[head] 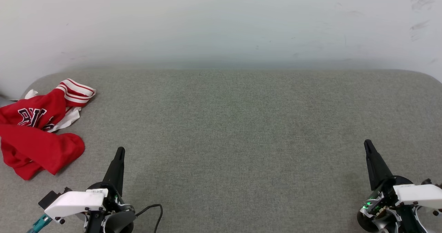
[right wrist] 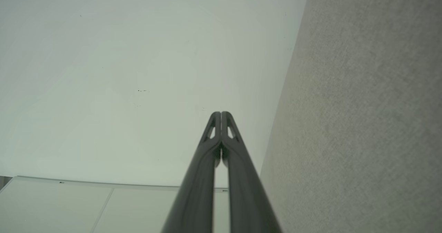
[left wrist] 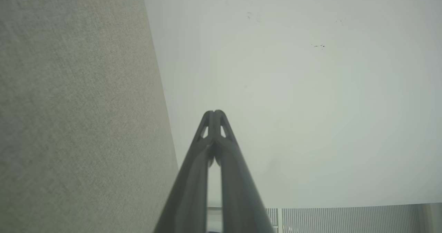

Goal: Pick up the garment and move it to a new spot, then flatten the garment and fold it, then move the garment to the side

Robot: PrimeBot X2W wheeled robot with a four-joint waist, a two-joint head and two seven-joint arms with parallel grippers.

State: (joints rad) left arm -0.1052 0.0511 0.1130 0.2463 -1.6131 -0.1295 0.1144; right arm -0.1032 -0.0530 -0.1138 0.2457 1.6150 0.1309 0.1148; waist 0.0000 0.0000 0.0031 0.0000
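The red garment (head: 38, 129) is shown crumpled at the left edge of the grey table (head: 241, 129), untouched, while the left tool (head: 120, 150) and right tool (head: 368, 144) are held closed and empty nearby, so picking, flattening, folding and moving aside are all judged undone.

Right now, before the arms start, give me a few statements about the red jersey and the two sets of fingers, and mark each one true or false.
1. The crumpled red jersey with red-striped white trim lies at the left end of the grey fabric-covered table. True.
2. The left fingers grip the jersey. False: they are shut on nothing, apart from it.
3. The right fingers are shut together. True.
4. The jersey is folded flat. False: it is bunched in a heap.
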